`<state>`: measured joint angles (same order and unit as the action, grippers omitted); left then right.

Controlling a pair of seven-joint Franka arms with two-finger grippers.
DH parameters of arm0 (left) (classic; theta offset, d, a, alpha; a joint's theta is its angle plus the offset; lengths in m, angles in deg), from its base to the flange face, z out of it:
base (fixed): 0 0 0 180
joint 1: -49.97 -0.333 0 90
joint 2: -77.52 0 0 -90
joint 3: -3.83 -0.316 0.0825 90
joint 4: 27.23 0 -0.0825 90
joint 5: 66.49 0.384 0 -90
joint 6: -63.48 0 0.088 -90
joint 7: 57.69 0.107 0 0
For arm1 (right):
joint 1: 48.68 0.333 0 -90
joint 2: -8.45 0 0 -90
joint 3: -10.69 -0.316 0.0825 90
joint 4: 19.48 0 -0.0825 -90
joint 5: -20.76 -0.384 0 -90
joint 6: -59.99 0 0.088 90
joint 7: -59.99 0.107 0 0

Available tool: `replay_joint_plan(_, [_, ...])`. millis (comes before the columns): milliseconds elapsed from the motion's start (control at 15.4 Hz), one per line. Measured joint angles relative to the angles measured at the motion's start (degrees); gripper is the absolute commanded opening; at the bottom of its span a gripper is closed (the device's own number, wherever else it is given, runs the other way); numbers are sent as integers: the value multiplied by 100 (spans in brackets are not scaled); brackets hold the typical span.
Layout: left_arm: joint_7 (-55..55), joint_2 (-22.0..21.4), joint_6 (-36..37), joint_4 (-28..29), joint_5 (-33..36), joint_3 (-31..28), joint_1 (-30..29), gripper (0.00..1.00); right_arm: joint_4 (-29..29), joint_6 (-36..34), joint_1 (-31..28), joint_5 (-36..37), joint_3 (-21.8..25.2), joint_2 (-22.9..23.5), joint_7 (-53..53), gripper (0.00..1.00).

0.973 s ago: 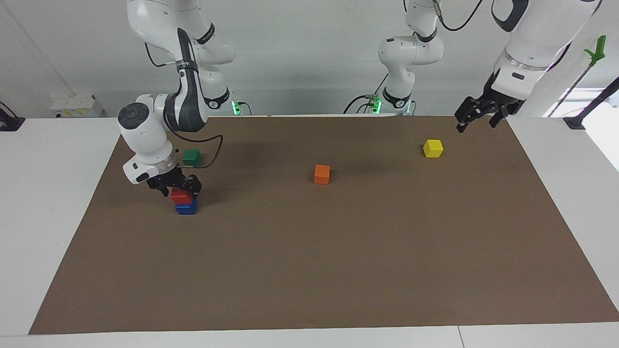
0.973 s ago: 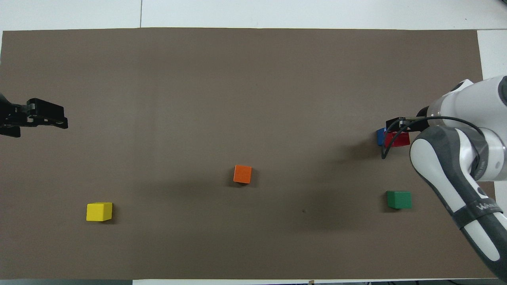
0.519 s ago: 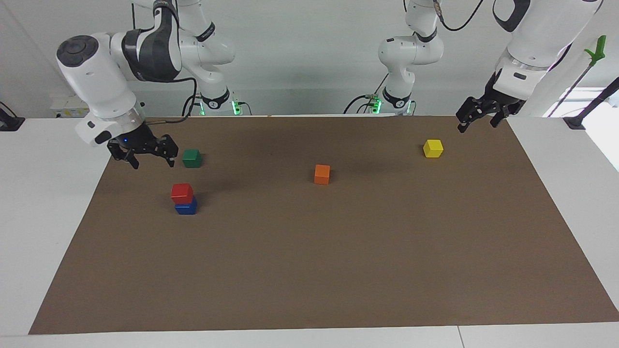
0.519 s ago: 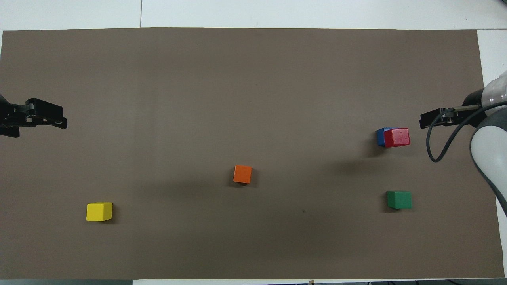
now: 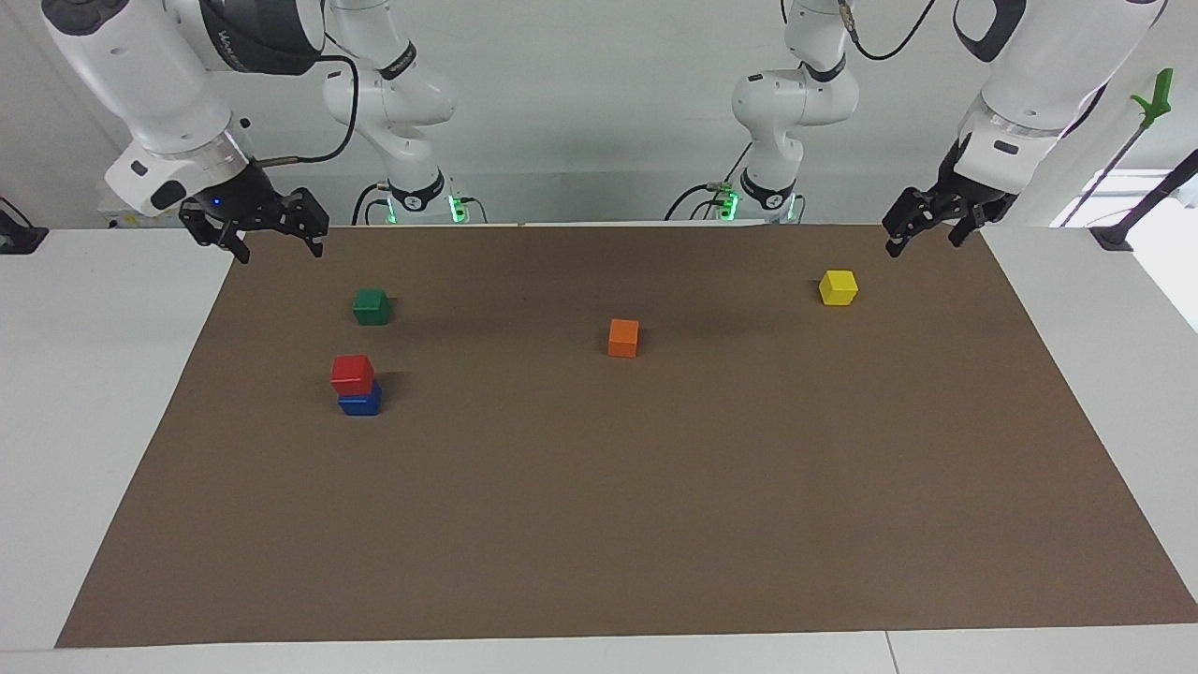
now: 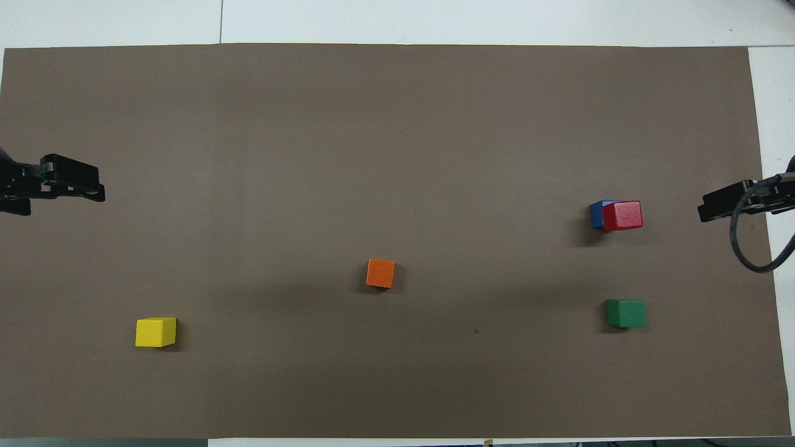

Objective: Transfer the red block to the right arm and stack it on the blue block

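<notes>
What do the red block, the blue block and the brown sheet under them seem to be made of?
Red block: probably painted wood or hard plastic; crisp edges, even matte colour, faint speckle on its top in the overhead view. Blue block: same kind of cube, mostly covered by the red one stacked on it. Brown sheet: looks like matte paper or card; flat, with no shine and straight cut edges.

Looks like a robotics lab: two white arms bolted at a white worktop [image 5: 75, 393], brown mat [image 5: 655, 487], bare walls.

The red block [image 5: 352, 373] sits on the blue block [image 5: 361, 403], seemingly slightly offset, toward the right arm's end.
</notes>
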<state>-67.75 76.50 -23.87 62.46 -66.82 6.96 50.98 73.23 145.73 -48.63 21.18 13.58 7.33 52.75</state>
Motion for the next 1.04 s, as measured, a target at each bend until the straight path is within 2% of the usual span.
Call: replay_joint_plan(1038, [0,0,0,0,0,0,0,100,-84,133,-94,18,-31,-3,-3,100])
